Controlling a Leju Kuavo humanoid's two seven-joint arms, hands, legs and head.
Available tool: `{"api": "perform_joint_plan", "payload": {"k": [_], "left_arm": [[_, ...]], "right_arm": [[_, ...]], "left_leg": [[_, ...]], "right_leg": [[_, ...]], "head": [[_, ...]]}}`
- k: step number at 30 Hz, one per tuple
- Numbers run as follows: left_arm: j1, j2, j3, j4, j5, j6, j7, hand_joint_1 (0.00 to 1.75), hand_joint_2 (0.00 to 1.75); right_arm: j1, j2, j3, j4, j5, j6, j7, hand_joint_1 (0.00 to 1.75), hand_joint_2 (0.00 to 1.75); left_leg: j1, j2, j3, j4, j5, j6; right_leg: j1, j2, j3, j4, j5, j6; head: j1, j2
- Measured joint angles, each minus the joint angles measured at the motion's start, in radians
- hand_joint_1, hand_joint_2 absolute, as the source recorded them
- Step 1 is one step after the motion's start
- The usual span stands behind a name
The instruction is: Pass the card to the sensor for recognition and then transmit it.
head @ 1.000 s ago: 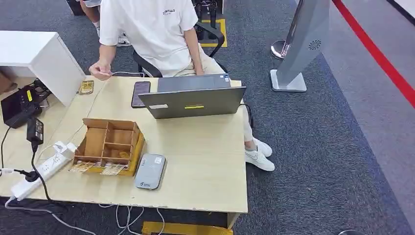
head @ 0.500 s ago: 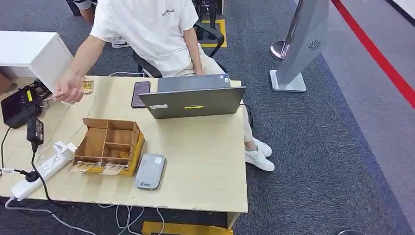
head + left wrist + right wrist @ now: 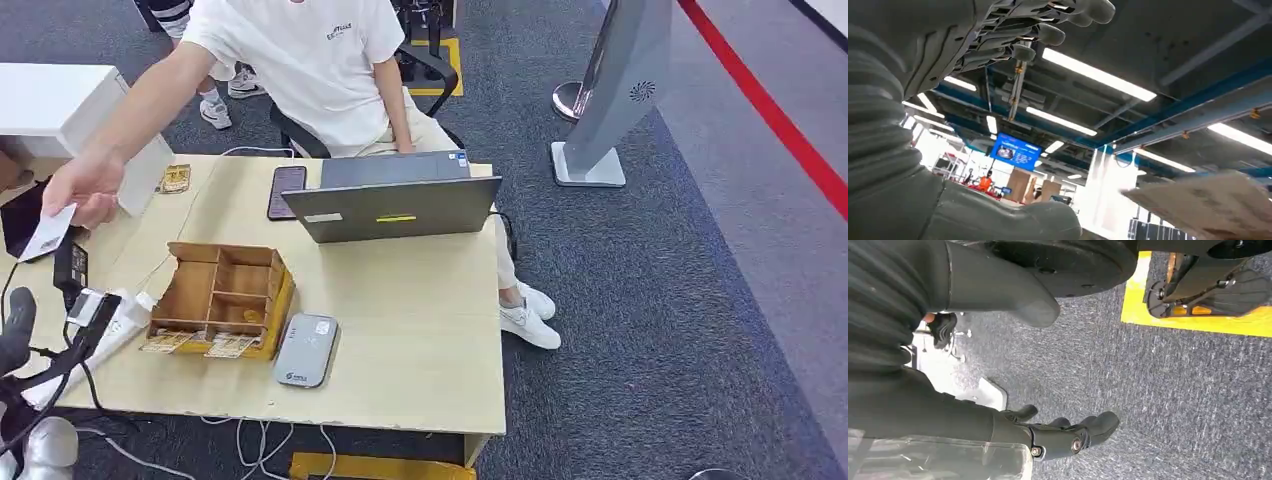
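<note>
A person's hand (image 3: 85,185) holds the card (image 3: 46,232) off the counter's (image 3: 420,330) far left edge, above and beyond the left hand (image 3: 15,325), which looks spread and empty, nearer than the hanging, empty right hand (image 3: 1068,432).

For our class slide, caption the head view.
A person's hand holds out a card toward the robot's raised left hand.
</note>
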Motion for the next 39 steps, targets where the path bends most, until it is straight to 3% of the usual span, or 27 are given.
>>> {"api": "perform_joint_plan", "payload": {"k": [8,9,39], "left_arm": [[-0.001,0.016,-0.067,0.028,-0.021,0.0,0.049,0.0,1.75],[-0.001,0.016,-0.07,0.029,-0.021,0.0,0.051,1.71,1.75],[-0.016,0.014,-0.159,0.083,-0.057,-0.024,0.067,1.75,1.75]], "right_arm": [[0.0,0.0,0.002,0.0,0.0,0.0,0.0,0.0,1.75],[0.0,0.0,0.002,0.0,0.0,0.0,0.0,0.0,1.75],[0.002,0.0,0.003,0.0,0.01,0.0,-0.003,0.0,1.75]], "left_leg": [[0.0,0.0,-0.001,0.0,0.0,0.0],[0.0,0.0,-0.001,0.0,0.0,0.0],[0.0,0.0,-0.001,0.0,0.0,0.0]], "right_leg": [[0.0,0.0,-0.001,0.0,0.0,0.0],[0.0,0.0,-0.001,0.0,0.0,0.0],[0.0,0.001,-0.001,0.0,0.0,0.0]], "head": [[0.0,0.0],[0.0,0.0],[0.0,0.0]]}}
